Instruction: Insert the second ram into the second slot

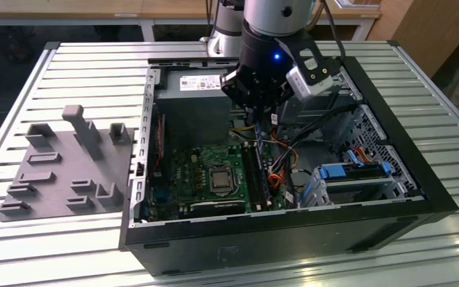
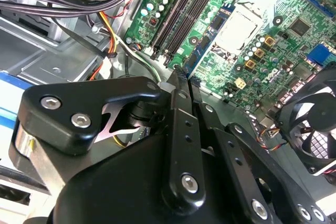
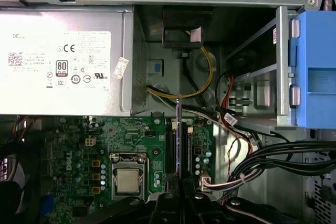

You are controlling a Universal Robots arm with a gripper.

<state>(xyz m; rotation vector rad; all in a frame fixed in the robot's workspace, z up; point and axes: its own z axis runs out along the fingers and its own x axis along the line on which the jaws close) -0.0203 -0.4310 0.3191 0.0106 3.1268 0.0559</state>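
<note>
My gripper hangs inside the open computer case, shut on the second ram. In the first wrist view the ram is a thin stick seen edge-on, rising from between my fingertips. Below it run the dark memory slots of the green motherboard, and the stick is lined up along them, above the board. In the second wrist view the black fingers meet on the blue ram, which points past the slots. Whether a slot holds another stick I cannot tell.
A grey power supply sits beside the slots, with a blue drive-bay clip and black cable bundles on the other side. The processor socket and a fan lie near. A grey fixture plate rests at the exterior view's left.
</note>
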